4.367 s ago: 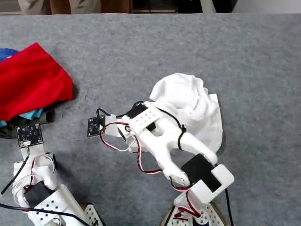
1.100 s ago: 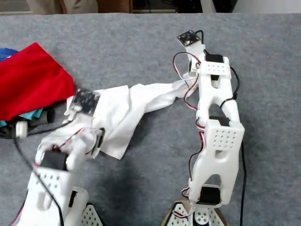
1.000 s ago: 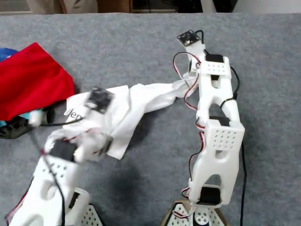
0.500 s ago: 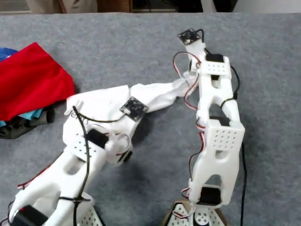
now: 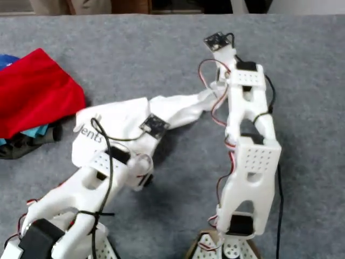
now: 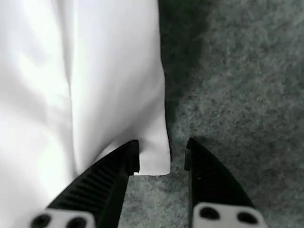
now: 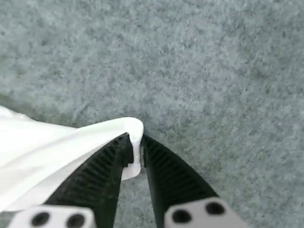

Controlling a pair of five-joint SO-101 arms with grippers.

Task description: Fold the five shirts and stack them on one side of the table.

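While right tool (image 7: 136, 143) pinches white shirt (image 5: 119, 120), left tool (image 6: 161, 148), spread, perhaps touches its corner, red shirt (image 5: 38, 89) apart.

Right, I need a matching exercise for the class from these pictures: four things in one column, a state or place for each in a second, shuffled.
1 white shirt
2 red shirt
3 left hand
4 right hand

A open over a cloth corner
B shut on a fold of cloth
C on top of other clothes
D stretched out across the table

Pairs: 1-D, 2-C, 3-A, 4-B
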